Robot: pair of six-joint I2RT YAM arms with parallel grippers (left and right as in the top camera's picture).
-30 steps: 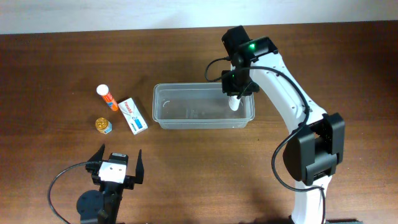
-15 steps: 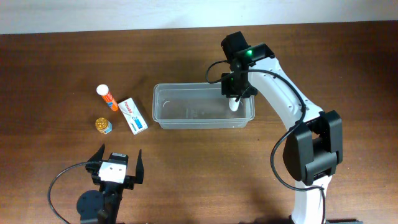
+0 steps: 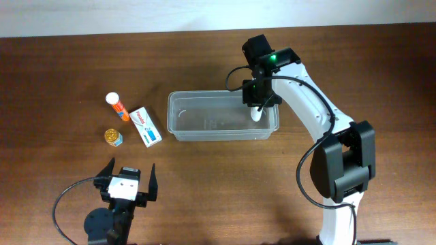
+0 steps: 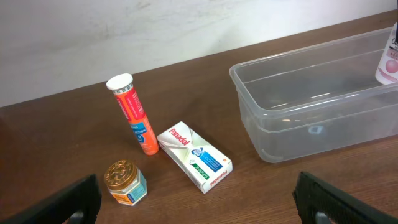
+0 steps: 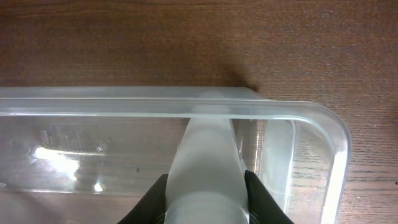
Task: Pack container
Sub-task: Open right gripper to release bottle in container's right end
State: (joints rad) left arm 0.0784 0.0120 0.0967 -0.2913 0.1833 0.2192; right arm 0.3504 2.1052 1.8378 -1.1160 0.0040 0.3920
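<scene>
The clear plastic container [image 3: 204, 127] lies mid-table; it also shows in the left wrist view [image 4: 273, 118] and the right wrist view [image 5: 124, 102]. My right gripper [image 3: 257, 102] is shut on a white bottle [image 5: 208, 162] and holds it inside the container's right end. The bottle's tip [image 3: 257, 115] points down into the tub. My left gripper [image 3: 127, 182] is open and empty near the table's front edge, apart from the other items; its fingertips frame the bottom corners of the left wrist view [image 4: 199, 205].
Left of the container lie an orange tube with a white cap [image 3: 117, 107], a white and blue Panadol box [image 3: 146, 126] and a small gold-lidded jar [image 3: 113, 137]. They also show in the left wrist view: tube [image 4: 132, 112], box [image 4: 194, 155], jar [image 4: 125, 182].
The right gripper shifted slightly down a second ago and has held still since, with the bottle in the container. The left arm has not moved.
</scene>
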